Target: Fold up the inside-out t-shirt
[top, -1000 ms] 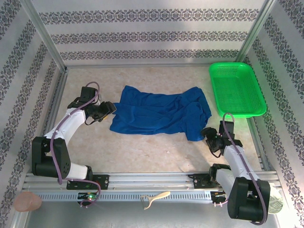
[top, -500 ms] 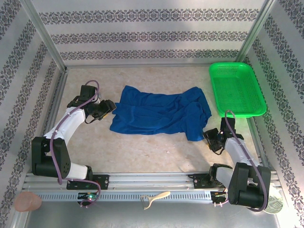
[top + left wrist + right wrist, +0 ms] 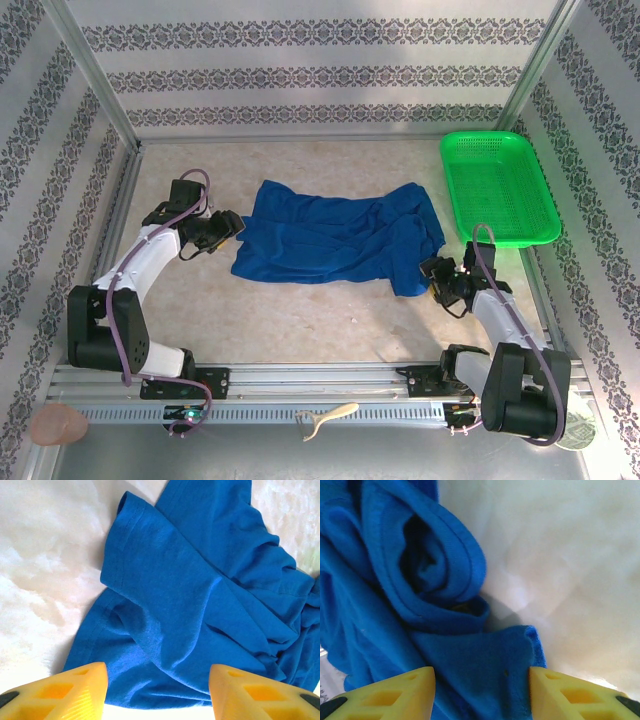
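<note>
The royal blue short-sleeved cloth t-shirt lies spread but rumpled across the middle of the pale marbled tabletop, long side running left to right. I see creases and bunched ridges all over it, worst at the right end, where the cloth is heaped and one corner hangs toward me. I see no clean fold in it yet, so I judge the task barely begun. The smoothing and all the folding are left to do.

My left tool sits at the shirt's left edge, raised well above the tabletop. In the left wrist view its jaws stand apart, with the hemmed edge of the shirt lying just ahead of them and a short sleeve flat beyond. It clamps nothing.

My right tool is at the shirt's near right corner. In the right wrist view its jaws are also apart, with blue cloth lying between them, not pinched. Just ahead is a rolled, hemmed opening. I cannot tell whether it is a sleeve or the neck.

The green plastic mesh basket stands apart at the far right, with nothing to do here.
</note>
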